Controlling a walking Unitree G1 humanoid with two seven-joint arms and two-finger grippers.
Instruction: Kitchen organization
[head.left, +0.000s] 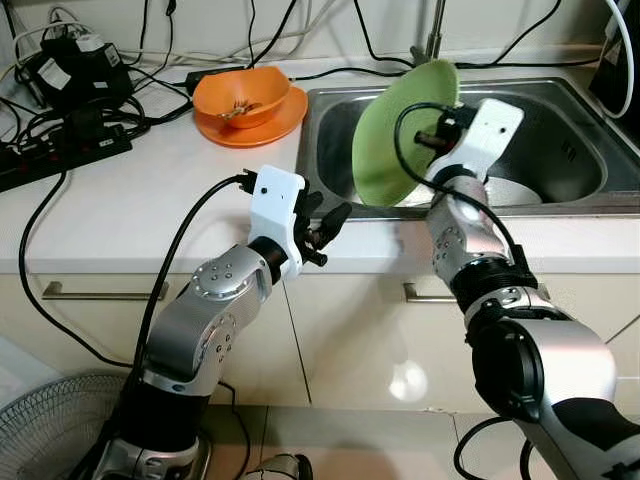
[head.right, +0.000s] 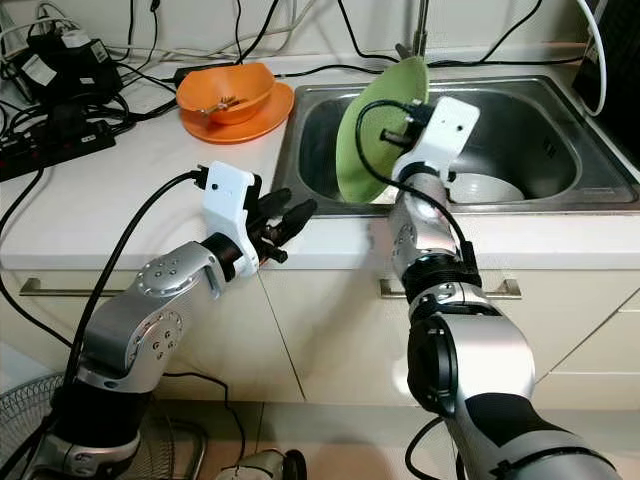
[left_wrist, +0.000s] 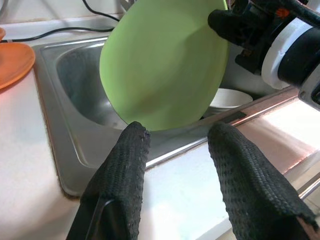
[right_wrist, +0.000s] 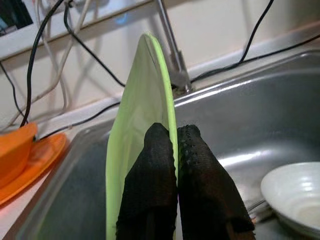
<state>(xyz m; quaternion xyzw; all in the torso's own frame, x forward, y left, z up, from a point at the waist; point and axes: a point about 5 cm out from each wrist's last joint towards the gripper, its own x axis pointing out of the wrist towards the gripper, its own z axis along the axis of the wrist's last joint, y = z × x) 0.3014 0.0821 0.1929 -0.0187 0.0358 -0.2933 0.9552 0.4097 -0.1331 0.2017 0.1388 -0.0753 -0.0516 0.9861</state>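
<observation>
R claw pinches green plate by its rim, held on edge above sink, prob. to clear the basin wall. L claw agape, empty, over tabletop edge, aimed at plate, likely for handover.

Silver arms, white wrists, black cables.

Clutter at the back of the counter, fan on the floor

We see a black power strip with plugs and tangled cables at the counter's back left corner, 1 faucet stem rising behind the sink's back edge, and a fan grille below the drawers.
</observation>
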